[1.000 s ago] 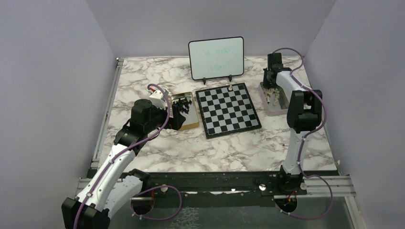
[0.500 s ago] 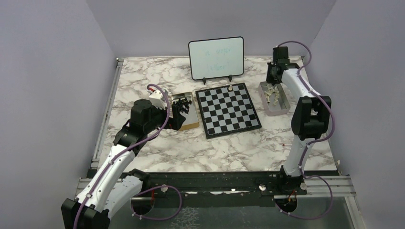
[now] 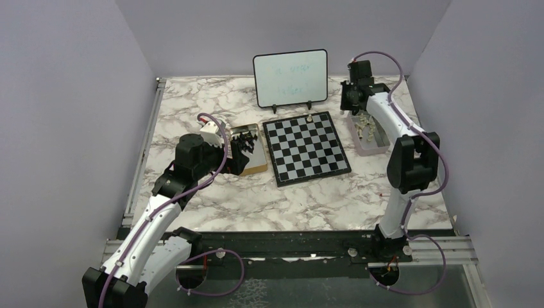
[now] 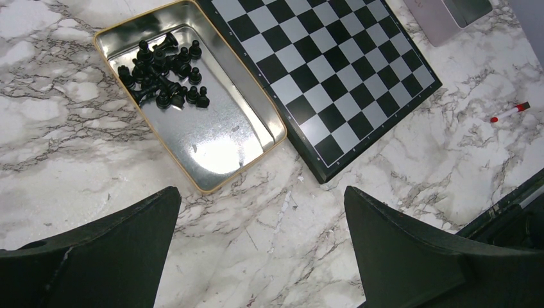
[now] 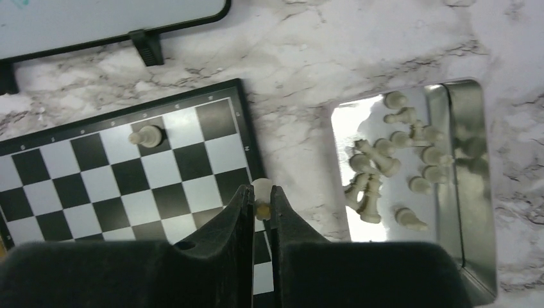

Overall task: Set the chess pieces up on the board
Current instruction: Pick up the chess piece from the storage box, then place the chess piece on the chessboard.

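R arm has swung left off the silver metal tin [image 5: 480,212] since half a sec ago. The right gripper [image 5: 260,200] now hangs over the far-right edge of the flat black-and-grey chequered chessboard [image 3: 306,149], betw. board and tin. Its fingers are pinched tight on a small pale silvery-white chessman [image 5: 261,188], round head poking past the tips. Rest of the pale chessmen [image 5: 385,160] lie jumbled in that tin, just right of the board. One pale piece [image 5: 146,136] stands upright in the board's far row.

L arm unchanged. The left gripper [image 4: 260,192] is spread wide w/ nothing betw. its fingers, hovering above the marble-pattern tabletop [image 4: 77,147]. It's near the gold-rimmed metal tin [image 4: 212,138], which holds a heap of black chessmen [image 4: 163,77] just beside the board's left edge.

White black-framed whiteboard [image 3: 290,77] stands behind the board. Small red-and-white marker [image 4: 510,113] lies on the marble, off the board's near-right corner.
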`<state>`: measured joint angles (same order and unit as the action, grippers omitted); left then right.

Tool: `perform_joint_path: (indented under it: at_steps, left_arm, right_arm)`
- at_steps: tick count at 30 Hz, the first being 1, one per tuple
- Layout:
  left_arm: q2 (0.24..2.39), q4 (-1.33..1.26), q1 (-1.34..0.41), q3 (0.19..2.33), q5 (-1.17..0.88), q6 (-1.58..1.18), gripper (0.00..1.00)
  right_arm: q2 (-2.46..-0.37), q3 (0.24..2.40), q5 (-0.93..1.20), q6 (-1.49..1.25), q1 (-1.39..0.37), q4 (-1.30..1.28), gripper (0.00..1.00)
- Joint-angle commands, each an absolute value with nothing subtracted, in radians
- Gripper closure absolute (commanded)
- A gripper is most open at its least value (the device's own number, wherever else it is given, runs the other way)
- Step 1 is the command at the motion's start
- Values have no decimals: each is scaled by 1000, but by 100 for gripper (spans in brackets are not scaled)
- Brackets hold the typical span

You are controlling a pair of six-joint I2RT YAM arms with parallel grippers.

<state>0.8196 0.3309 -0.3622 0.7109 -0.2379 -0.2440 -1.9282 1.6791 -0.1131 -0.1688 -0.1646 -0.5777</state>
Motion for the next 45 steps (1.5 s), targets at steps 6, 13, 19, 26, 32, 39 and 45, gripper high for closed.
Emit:
perform_joint_path:
  at_steps: [6,13,19,26,32,39,45]
  left_arm:
    - [800,314,-367,700,-220,-242,1]
    - [803,314,-367,702,-227,-242,1]
    - [795,314,-367,700,-224,-241,1]
    - [794,314,-367,700,-222,-241,1]
    - [797,314,-367,701,-222,-239,1]
    - [796,314,-367,702,-221,-238,1]
    - [795,314,-367,702,-220,-238,1]
  right_arm:
    - [-2037,1765,-119,-181,-268,-573,88]
    - [-2135,1851,-148,-184,-294,-597,88]
    - [-2190,1905,-163,-184,-295,-621,88]
    - [-2244,1949,-189,-179,-295,-633,88]
    - [-2278,1964,-189,-176,-294,-633,87]
    - [-2307,1989,-190,-176,-294,-644,87]
    - [-2319,2000,-206,-166,-294,-653,86]
